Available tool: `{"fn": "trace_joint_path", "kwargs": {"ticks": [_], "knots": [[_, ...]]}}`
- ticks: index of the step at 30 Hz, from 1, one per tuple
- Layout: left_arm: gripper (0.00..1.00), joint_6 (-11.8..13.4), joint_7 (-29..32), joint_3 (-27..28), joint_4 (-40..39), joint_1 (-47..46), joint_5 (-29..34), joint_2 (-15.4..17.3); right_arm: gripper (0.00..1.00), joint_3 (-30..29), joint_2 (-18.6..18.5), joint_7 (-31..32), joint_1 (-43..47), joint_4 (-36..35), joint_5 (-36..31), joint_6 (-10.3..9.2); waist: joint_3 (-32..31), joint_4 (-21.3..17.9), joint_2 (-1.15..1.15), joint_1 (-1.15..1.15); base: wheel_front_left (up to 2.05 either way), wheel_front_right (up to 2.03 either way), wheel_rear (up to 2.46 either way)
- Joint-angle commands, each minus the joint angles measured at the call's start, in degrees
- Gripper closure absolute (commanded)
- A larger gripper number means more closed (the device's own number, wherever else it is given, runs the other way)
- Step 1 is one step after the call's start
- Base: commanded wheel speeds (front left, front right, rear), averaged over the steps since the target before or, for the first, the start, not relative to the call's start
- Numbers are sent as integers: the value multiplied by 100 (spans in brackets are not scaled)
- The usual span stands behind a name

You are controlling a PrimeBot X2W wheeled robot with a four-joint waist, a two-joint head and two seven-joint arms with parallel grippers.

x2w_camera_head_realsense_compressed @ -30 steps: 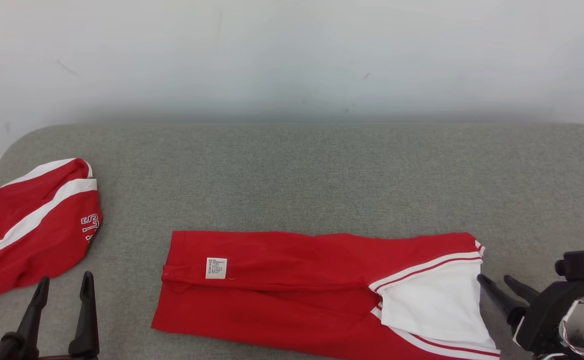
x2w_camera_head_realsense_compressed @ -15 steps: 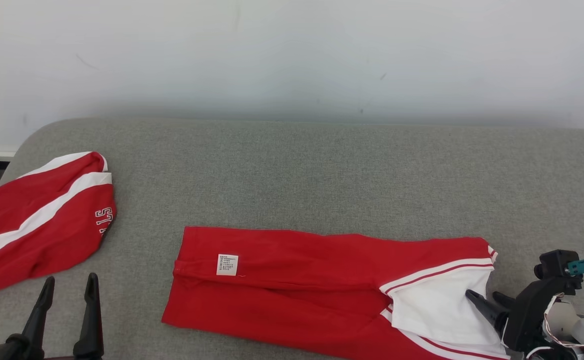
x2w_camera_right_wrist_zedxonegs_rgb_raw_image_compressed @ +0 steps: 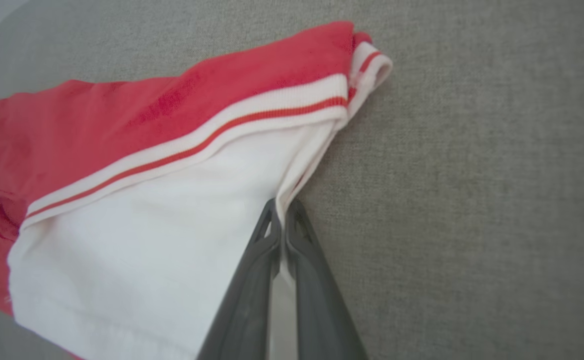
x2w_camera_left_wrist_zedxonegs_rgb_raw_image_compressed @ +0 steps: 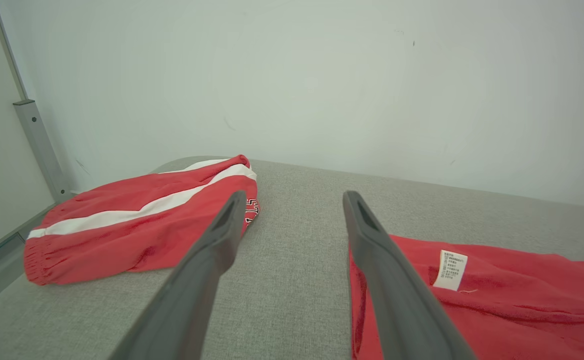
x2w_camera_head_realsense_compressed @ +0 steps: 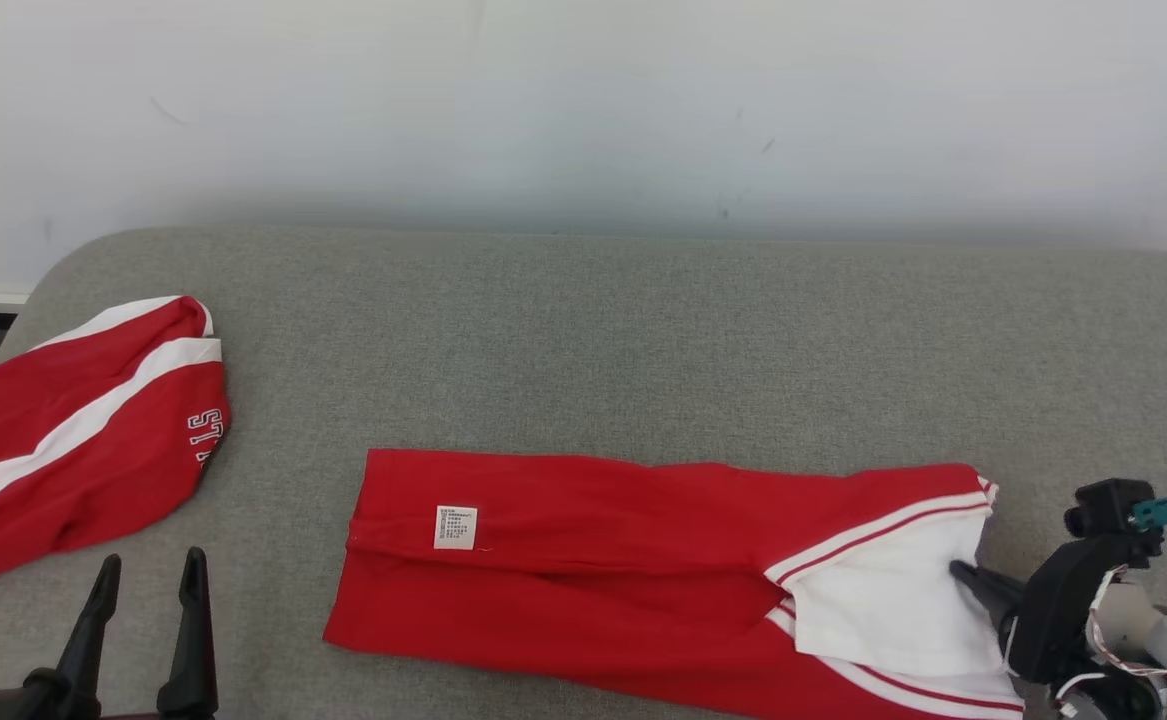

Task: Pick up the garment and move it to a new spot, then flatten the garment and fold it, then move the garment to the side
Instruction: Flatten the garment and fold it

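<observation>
We log the right gripper (x2w_camera_right_wrist_zedxonegs_rgb_raw_image_compressed: 282, 204) pinched tight on the white edge of the red garment (x2w_camera_head_realsense_compressed: 583, 570), far from its care label (x2w_camera_head_realsense_compressed: 455, 527), probably for folding. The left gripper (x2w_camera_head_realsense_compressed: 153, 558) is splayed wide, empty.

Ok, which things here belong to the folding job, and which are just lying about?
In the job:
- long folded red fabric garment with white panel
- right gripper, fingers shut on its white edge

Lying about:
- bunched red garment with white stripe, at left
- left gripper, open, holding nothing
</observation>
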Motion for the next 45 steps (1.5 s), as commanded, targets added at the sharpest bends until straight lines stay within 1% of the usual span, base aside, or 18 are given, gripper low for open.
{"fn": "trace_joint_path", "kwargs": {"ticks": [1, 3, 11, 12, 15, 17, 20, 22, 23, 25, 30, 34, 38, 45], "knots": [[0, -34, -32, 33, 12, -58, 66, -24, 100, -64, -196, -81, -116, 63, -110, -5, 21, -28, 0, 0, 0, 0, 0], [0, -64, -31, 47, 22, -75, 76, -46, 100, -138, -288, -126, -157, 80, -105, -7, 31, -57, 0, 0, 0, 0, 0], [0, -157, -32, 117, 90, -104, 138, -136, 100, -393, -871, -242, -360, 361, -288, -8, 26, -217, 0, 0, 0, 0, 0], [0, -157, -32, 117, 90, -104, 138, -136, 100, -393, -871, -242, -360, 361, -288, -8, 26, -217, 0, 0, 0, 0, 0], [0, -189, -32, 125, 109, -104, 178, -183, 100, -438, -1063, -229, -419, 456, -407, -8, 10, -265, 0, 0, 0, 0, 0], [0, -191, -32, 145, 120, -82, 191, -206, 100, -472, -1103, -147, -455, 382, -416, -8, -2, -303, 0, 0, 0, 0, 0], [0, -231, -31, 169, 149, -39, 194, -248, 100, -575, -1153, 32, -429, 23, -197, -8, -14, -359, 0, 0, 0, 0, 0], [0, -231, -31, 177, 159, -38, 195, -279, 100, -700, -1163, 197, -341, -422, 136, -7, -11, -385, 0, 0, 0, 0, 0], [0, -259, -32, 174, 178, -64, 206, -299, 100, -806, -1284, 326, -248, -805, 362, -7, -5, -395, 0, 0, 0, 0, 0], [0, -283, -31, 166, 191, -99, 208, -334, 100, -923, -1295, 449, -170, -1232, 690, -3, 0, -397, 0, 0, 0, 0, 0], [0, -331, -31, 140, 247, -153, 242, -388, 100, -1147, -1428, 677, 34, -2081, 1257, -3, 10, -361, 0, 0, 0, 0, 0], [0, -362, -32, 114, 299, -192, 266, -424, 100, -1238, -1341, 817, 137, -2562, 1593, -3, 26, -288, 0, 0, 0, 0, 0], [0, -383, -32, 111, 344, -238, 287, -446, 100, -1260, -1168, 903, 130, -2868, 1772, -3, 49, -196, 0, 0, 0, 0, 0], [0, -428, -32, 53, 423, -323, 308, -508, 100, -1174, -758, 963, -21, -2984, 1774, -3, 90, 16, 0, 0, 0, 0, 0]]}}
